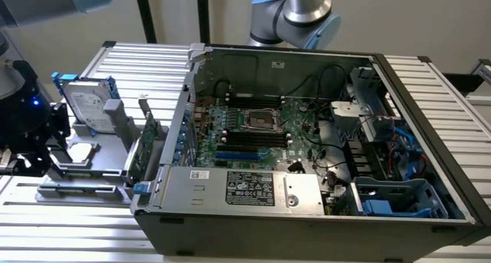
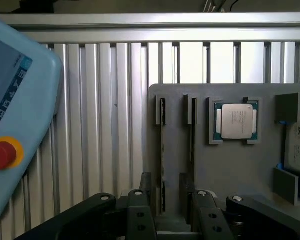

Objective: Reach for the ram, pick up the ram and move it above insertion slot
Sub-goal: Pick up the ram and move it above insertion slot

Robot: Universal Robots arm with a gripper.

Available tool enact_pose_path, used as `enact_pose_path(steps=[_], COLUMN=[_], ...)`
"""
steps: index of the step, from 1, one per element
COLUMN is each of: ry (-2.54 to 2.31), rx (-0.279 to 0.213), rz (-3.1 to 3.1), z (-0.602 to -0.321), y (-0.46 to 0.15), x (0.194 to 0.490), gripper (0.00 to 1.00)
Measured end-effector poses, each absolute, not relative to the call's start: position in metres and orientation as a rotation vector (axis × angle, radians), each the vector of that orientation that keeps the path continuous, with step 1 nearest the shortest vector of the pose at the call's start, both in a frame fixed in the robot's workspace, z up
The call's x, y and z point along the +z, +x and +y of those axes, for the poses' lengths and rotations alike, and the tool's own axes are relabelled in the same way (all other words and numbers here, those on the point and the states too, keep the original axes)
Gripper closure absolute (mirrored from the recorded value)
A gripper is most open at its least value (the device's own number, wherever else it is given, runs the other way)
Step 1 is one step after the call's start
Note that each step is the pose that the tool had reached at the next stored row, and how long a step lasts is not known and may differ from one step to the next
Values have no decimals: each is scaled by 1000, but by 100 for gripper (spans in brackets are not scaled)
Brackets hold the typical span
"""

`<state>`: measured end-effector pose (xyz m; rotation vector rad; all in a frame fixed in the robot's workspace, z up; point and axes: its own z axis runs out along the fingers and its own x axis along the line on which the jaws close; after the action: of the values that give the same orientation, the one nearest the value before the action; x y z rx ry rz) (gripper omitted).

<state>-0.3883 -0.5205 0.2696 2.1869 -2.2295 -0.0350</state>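
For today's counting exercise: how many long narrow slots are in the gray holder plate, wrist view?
2. One slot lies toward the ribbed table; the other lies beside it, toward the processor chip. The end effector may hide more.

Plain pale wall (image 1: 429, 21) at back, evenly lit. Two black poles (image 1: 144, 15) stand upright in front of it, twd exterior view's left. Work surface = ribbed silver metal table (image 1: 146, 58), slats side by side; bright glare on slats nearest camera. Wrist view: metal rail (image 2: 150, 20) runs across the slats' far ends.
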Motion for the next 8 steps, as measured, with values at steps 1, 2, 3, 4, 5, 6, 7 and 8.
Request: enact_pose_path(steps=[1,2,3,4,5,6,7,8], ry=[2188,2188,2190,2190,2192,2193,2194,2196], rx=[-35,-35,-35,-35,-35,-35,-35,-35], rz=[-2229,-2228,-2227,-2226,-2225,-2224,-2222,-2221], z=[-521,-521,-521,-521,-521,-521,-521,-521], y=[-388,-388,-388,-388,-388,-388,-388,-388], x=[268,266,264,262,261,259,257,255], gripper=[64,64,64,64,64,64,64,64])
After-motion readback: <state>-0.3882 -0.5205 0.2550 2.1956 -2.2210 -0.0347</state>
